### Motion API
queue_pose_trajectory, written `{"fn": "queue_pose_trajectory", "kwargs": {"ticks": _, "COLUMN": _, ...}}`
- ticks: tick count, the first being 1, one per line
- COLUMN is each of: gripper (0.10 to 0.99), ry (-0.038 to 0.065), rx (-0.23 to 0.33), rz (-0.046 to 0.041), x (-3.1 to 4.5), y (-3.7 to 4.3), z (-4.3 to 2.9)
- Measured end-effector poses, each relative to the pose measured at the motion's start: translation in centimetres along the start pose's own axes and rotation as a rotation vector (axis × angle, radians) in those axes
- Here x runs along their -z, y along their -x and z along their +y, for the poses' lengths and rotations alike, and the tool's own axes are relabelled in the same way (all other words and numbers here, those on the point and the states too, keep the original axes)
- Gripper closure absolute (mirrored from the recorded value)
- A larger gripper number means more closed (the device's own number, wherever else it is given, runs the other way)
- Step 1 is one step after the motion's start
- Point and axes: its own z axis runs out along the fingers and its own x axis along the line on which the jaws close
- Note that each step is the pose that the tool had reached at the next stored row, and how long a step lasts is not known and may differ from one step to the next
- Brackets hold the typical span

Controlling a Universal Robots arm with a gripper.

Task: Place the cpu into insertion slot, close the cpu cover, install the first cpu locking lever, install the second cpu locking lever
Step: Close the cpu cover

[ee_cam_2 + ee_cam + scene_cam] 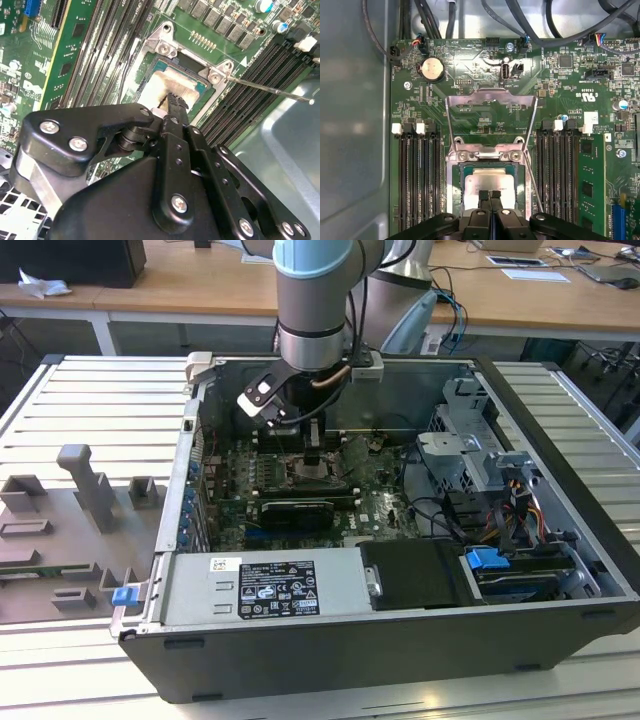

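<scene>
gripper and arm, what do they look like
The arm is silver-grey with a pale blue joint cap and a copper-coloured cable at its wrist. The gripper is matte black: link bars with silver screws and narrow fingers with ridged tips.

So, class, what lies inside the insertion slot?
The cpu lies in the insertion slot, pale face up. The gripper, shut, covers part of one edge; whatever lies beneath the cpu is hidden.

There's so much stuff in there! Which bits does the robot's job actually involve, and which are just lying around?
Part of the job: pincer, cpu, insertion slot, cpu cover (open), locking lever.

Just lying about: memory slots, coin battery, cables, grey blocks.
</scene>
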Motion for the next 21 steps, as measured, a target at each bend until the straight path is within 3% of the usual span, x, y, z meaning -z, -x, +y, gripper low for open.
{"fn": "queue_pose_trajectory", "kwargs": {"ticks": 2, "gripper": 0.980, "ry": -0.002, "rx": 0.000, "rz": 0.0000, "x": -0.02, "y": 0.01, "z": 0.44}}
{"fn": "queue_pose_trajectory", "kwargs": {"ticks": 6, "gripper": 0.980, "ry": -0.002, "rx": 0.000, "rz": 0.0000, "x": 0.09, "y": 0.00, "z": 0.46}}
{"fn": "queue_pose_trajectory", "kwargs": {"ticks": 11, "gripper": 0.980, "ry": -0.002, "rx": 0.000, "rz": 0.0000, "x": 1.05, "y": -0.01, "z": 0.52}}
{"fn": "queue_pose_trajectory", "kwargs": {"ticks": 15, "gripper": 0.980, "ry": -0.002, "rx": 0.000, "rz": -0.0001, "x": 1.09, "y": -0.01, "z": 0.85}}
{"fn": "queue_pose_trajectory", "kwargs": {"ticks": 21, "gripper": 0.980, "ry": -0.002, "rx": 0.000, "rz": -0.0009, "x": 4.21, "y": -0.05, "z": 1.03}}
